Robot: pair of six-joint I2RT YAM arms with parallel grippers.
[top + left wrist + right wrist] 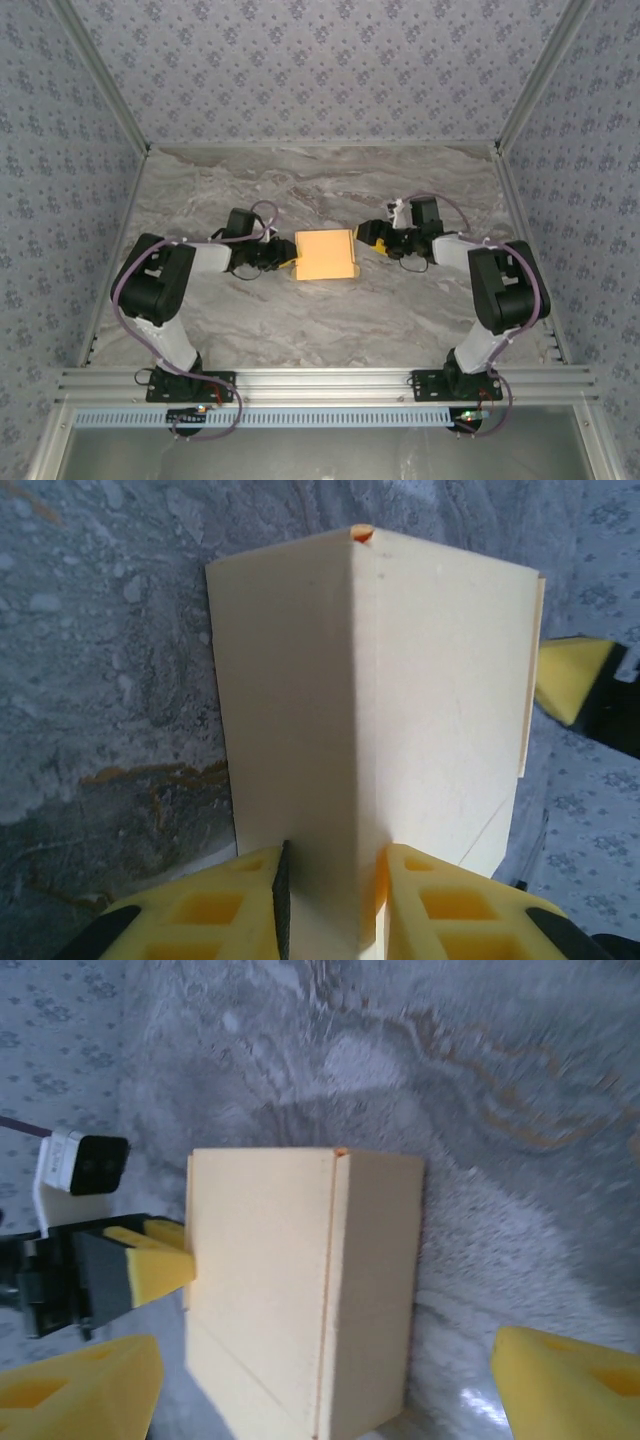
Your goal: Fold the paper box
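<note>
Paper box (325, 256): mid-surface (250, 320), between both arms, partly folded, one crease raised as a ridge.
Left tool (335, 865): narrow, fingers either side of the box's near panel, apparently pinching it.
Right tool (325, 1350): wide, holding nothing, just beside the opposite edge.
Step in hand: we judge it a pinch along the crease. We would keep that grip firm and press the free panel squarely, so the thin board neither slides nor buckles.
View differences: left wrist shows pinch and ridge close up. Top camera shows both arms flanking the box. Right wrist shows the gap around its own fingers.
</note>
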